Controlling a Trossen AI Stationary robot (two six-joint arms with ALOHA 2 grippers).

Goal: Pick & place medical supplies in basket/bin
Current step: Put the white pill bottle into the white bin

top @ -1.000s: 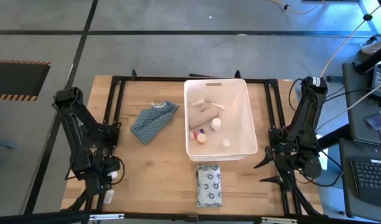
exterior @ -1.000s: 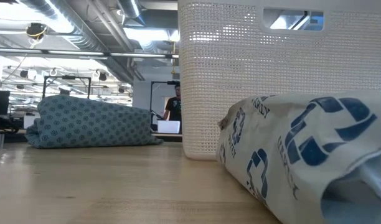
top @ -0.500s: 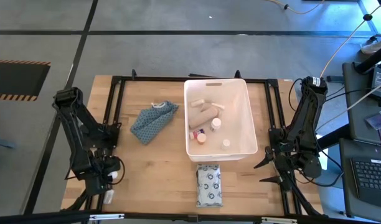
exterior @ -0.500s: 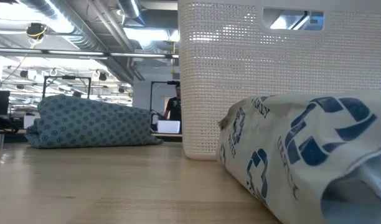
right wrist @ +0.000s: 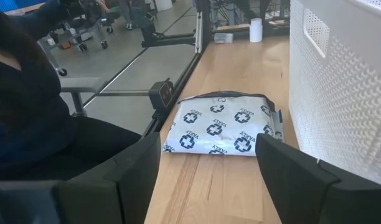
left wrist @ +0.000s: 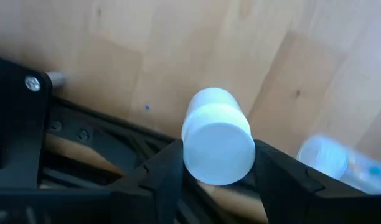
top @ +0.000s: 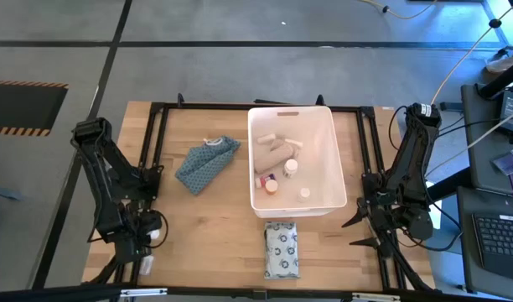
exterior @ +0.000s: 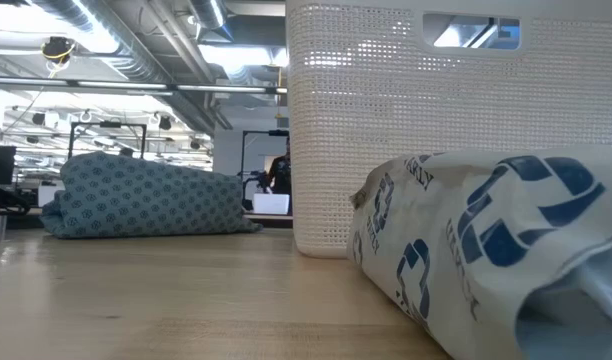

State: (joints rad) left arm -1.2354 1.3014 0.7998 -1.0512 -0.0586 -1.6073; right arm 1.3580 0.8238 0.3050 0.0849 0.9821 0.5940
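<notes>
While my left gripper (left wrist: 216, 163) clenches a white bottle (left wrist: 217, 138) near the table's front-left edge (top: 97, 260), my right gripper (right wrist: 209, 163) waits spread apart at the front-right. The basket (top: 339, 159) stands mid-table, holding what seems several supplies; the patterned pack (top: 282, 249) lies just before it, wood free around.

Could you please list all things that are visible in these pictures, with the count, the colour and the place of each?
tub: 1, white, table middle.
supplies in tub: several, white and beige, some red-capped.
soft pack: 1, white with blue crosses, in front of the tub.
cloth: 1, blue patterned, left of the tub.
bottle: 1, white, between the left gripper's fingers.
table: 1, light wood.
left gripper: dark, table's front left.
right gripper: dark, open, front right.
</notes>
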